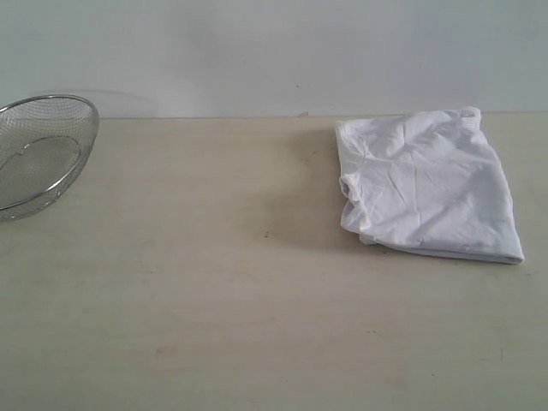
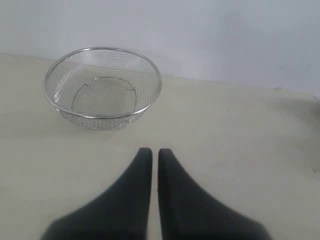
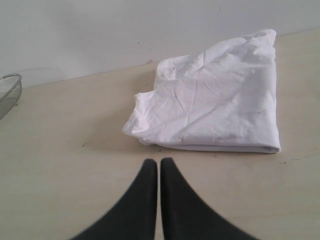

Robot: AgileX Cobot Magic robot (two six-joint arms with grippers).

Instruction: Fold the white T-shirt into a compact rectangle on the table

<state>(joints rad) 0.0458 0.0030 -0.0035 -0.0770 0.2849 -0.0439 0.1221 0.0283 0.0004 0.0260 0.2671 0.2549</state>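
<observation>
The white T-shirt lies folded into a rough rectangle at the back right of the table, plain white side up, with no lettering showing. In the right wrist view the white T-shirt sits a short way beyond my right gripper, which is shut and empty and does not touch the cloth. My left gripper is also shut and empty, hanging over bare table in front of the basket. Neither gripper shows in the exterior view.
A round wire-mesh metal basket stands empty at the back left of the table, also seen as the basket in the left wrist view and its rim in the right wrist view. A pale wall runs behind the table's far edge.
</observation>
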